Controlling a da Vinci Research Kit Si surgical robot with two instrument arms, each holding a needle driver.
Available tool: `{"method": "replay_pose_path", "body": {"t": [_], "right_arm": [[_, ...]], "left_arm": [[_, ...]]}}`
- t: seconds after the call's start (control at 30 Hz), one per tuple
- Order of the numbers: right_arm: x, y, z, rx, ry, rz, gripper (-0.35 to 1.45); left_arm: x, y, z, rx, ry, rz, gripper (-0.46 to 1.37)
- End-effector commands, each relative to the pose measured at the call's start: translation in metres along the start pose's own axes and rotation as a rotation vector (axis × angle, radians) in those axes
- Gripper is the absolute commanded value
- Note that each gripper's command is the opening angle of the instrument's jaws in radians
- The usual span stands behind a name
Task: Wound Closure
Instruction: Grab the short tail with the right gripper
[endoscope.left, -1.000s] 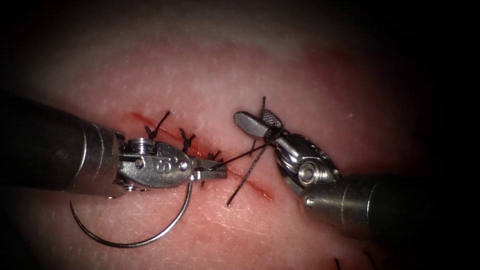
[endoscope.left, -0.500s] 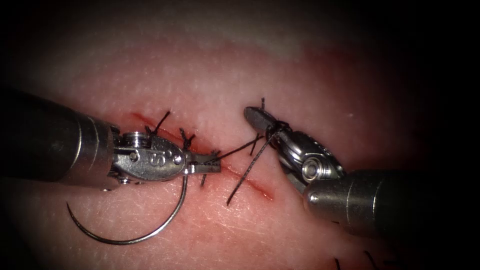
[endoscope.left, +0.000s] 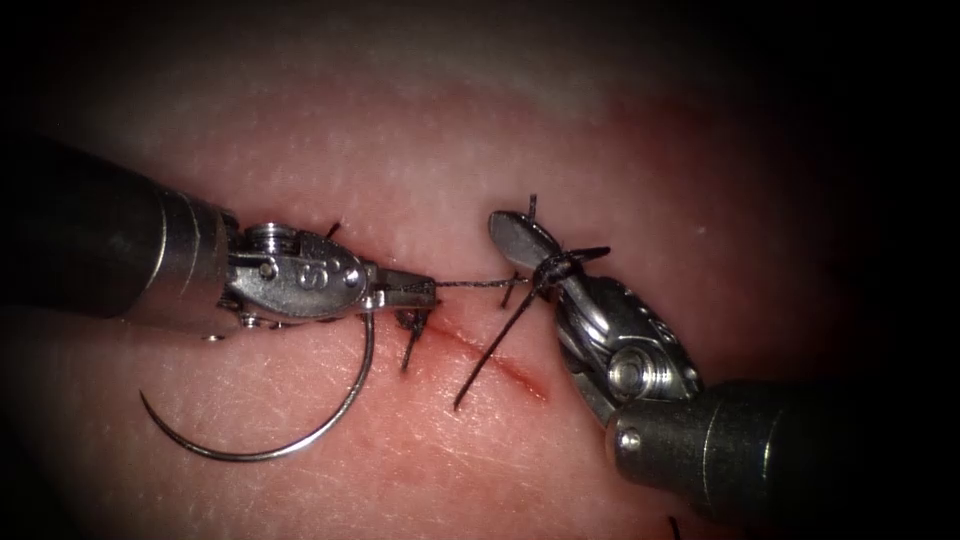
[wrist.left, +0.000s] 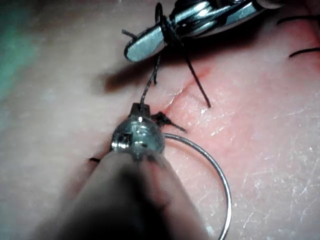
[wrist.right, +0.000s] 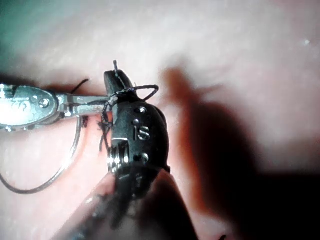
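My left tool (endoscope.left: 415, 292) comes in from the left, its jaws shut on the thread (endoscope.left: 470, 283) just beyond the needle's tail. The curved needle (endoscope.left: 300, 440) hangs below that tool, out of the tissue (endoscope.left: 420, 150), and lies on it left of the cut (endoscope.left: 500, 365). The thread runs taut to my right tool (endoscope.left: 518, 235). Its jaws are shut on the short thread tail, with a loop of thread (endoscope.left: 556, 266) wound around them. In the left wrist view the left tool (wrist.left: 142, 107) and needle (wrist.left: 222, 175) are close. In the right wrist view the right tool (wrist.right: 116, 80) carries the loop (wrist.right: 145, 92).
A loose strand (endoscope.left: 490, 350) slants down across the cut's open red end. A tied stitch (endoscope.left: 410, 322) sits under the left tool's jaws and another stitch end (endoscope.left: 331, 230) pokes out above its wrist. Cut thread ends (endoscope.left: 673, 525) lie at the lower right.
The right tool's jaws closed on the short thread tail. The left tool moved up and slightly left with the needle, and the thread between the tools went straight and taut.
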Motion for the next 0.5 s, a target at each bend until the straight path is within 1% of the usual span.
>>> {"method": "replay_pose_path", "body": {"t": [0.03, 0.13, 0.17, 0.37, 0.4, 0.43, 0.5], "right_arm": [[-0.0003, -0.0001, -0.0001, 0.003, -0.006, -0.001, -0.35], [-0.0009, -0.0005, -0.0004, 0.007, -0.011, -0.001, -0.35], [-0.0013, -0.0007, -0.0006, 0.01, -0.014, -0.002, -0.35], [-0.003, -0.001, -0.0003, 0.014, -0.045, -0.004, -0.35], [-0.0038, -0.001, -0.0003, 0.015, -0.062, -0.007, -0.35], [-0.0039, -0.001, -0.0003, 0.015, -0.065, -0.007, -0.35], [-0.0048, -0.001, -0.0004, 0.015, -0.081, -0.011, -0.35]], "left_arm": [[0.0005, -0.0002, -0.0003, -0.009, 0.0, -0.002, -0.35], [0.0017, -0.0009, -0.0008, -0.002, 0.008, 0.0, -0.35], [0.0025, -0.0013, -0.0011, 0.002, 0.014, 0.002, -0.35], [0.0058, -0.003, -0.0017, 0.006, 0.04, -0.002, -0.35], [0.0069, -0.0038, -0.0016, 0.007, 0.051, -0.009, -0.35], [0.0071, -0.0039, -0.0016, 0.007, 0.054, -0.011, -0.35], [0.008, -0.0048, -0.0014, 0.011, 0.068, -0.015, -0.35]]}}
